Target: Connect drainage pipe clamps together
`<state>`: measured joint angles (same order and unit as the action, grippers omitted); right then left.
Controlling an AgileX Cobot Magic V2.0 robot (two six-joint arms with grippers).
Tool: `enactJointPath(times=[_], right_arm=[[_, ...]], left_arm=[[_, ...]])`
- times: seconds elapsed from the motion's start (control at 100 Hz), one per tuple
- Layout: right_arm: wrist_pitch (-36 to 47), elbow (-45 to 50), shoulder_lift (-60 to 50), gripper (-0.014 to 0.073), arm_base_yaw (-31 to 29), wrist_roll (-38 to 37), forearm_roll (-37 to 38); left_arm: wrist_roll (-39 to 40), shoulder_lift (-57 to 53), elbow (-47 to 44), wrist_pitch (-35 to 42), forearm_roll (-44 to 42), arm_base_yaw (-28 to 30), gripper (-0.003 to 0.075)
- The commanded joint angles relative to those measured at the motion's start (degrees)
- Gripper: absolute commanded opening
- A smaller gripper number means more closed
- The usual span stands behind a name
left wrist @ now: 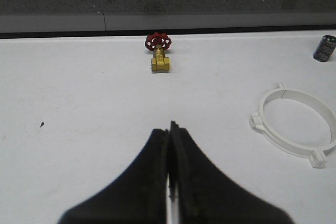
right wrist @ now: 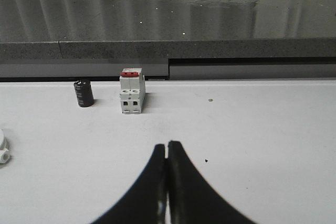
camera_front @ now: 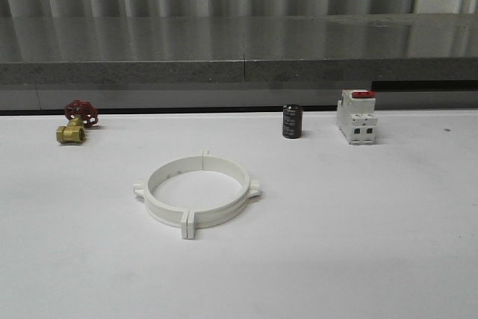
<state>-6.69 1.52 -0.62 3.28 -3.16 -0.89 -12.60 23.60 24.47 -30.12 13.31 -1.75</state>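
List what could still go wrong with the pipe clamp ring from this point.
1. The two clamp halves already form a closed ring on the table, but whether the seams are locked cannot be told; a nudge might split them.
2. Both the left hand and the right hand are shut and apart from the ring; reaching in again could push it toward the black cylinder or the brass valve.

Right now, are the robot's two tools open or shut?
Left tool: shut, holding nothing.
Right tool: shut, holding nothing.
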Motion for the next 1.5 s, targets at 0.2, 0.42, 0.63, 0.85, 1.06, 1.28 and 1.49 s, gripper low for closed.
enactJointPath(times=[0.2, 0.42, 0.63, 0.85, 1.06, 1.28, 1.49], right_arm=[[4.45, -0.93, -1.03, -0.0066, -0.44, 0.00, 0.17], [4.45, -0.93, -1.03, -0.0066, -0.44, 0.00, 0.17], [4.45, -0.93, -1.03, -0.0066, -0.44, 0.00, 0.17], [4.45, -0.93, -1.03, -0.0066, -0.44, 0.00, 0.17], [4.45, -0.93, -1.03, -0.0066, -0.44, 0.00, 0.17], [4.45, -0.93, -1.03, -0.0066, -0.44, 0.00, 0.17], [4.45, -0.93, -1.03, -0.0066, -0.44, 0.00, 0.17]], left_arm=[[0.05, 0.08, -1.36, 11.26, 0.48, 0.02, -0.0021], [6.12, -5.32, -9.77, 24.15, -7.32, -3.80, -0.0021], [9.75, -12.50, -17.91, 27.12, -9.37, -4.61, -0.0021], [17.42, -19.16, -22.63, 27.15, -15.92, -4.41, -0.0021], [17.93, -23.39, -25.78, 27.15, -16.01, -4.41, -0.0021], [18.87, -25.40, -27.04, 28.23, -16.15, -2.88, -0.0021], [18.87, -25.40, -27.04, 28.77, -16.26, -1.93, -0.0021]])
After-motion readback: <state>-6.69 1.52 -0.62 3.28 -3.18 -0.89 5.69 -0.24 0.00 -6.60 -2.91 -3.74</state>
